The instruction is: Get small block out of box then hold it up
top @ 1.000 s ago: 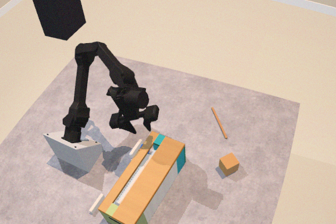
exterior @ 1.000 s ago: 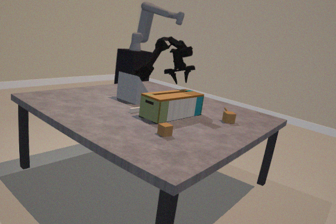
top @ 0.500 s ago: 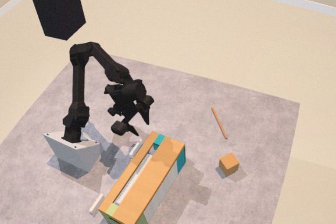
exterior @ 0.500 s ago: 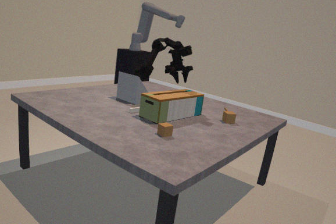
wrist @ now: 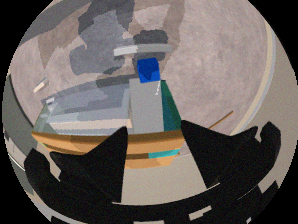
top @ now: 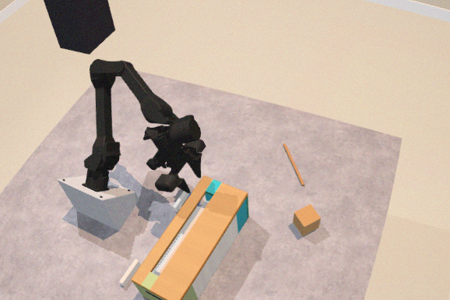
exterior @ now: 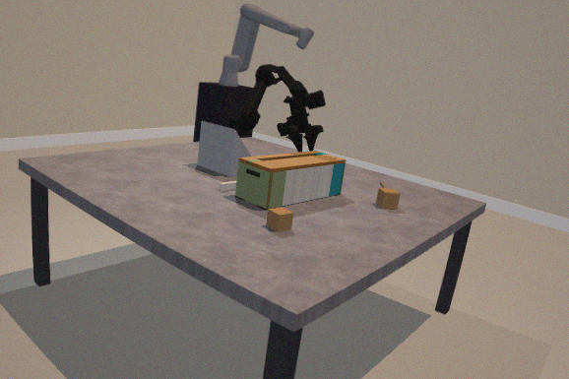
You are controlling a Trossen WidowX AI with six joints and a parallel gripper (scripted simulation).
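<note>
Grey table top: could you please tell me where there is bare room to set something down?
Open stretch on the grey table left of the orange-topped box, towards its near corner. Crowded between box, white arm base and open gripper.

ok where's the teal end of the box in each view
Top: the teal end is the box's end nearest the gripper, just below centre.
Exterior: right end of the box, mid-frame, below the open gripper.
Wrist: a teal sliver at centre, right of the blue block.
Shared landmark: the box's orange top.
</note>
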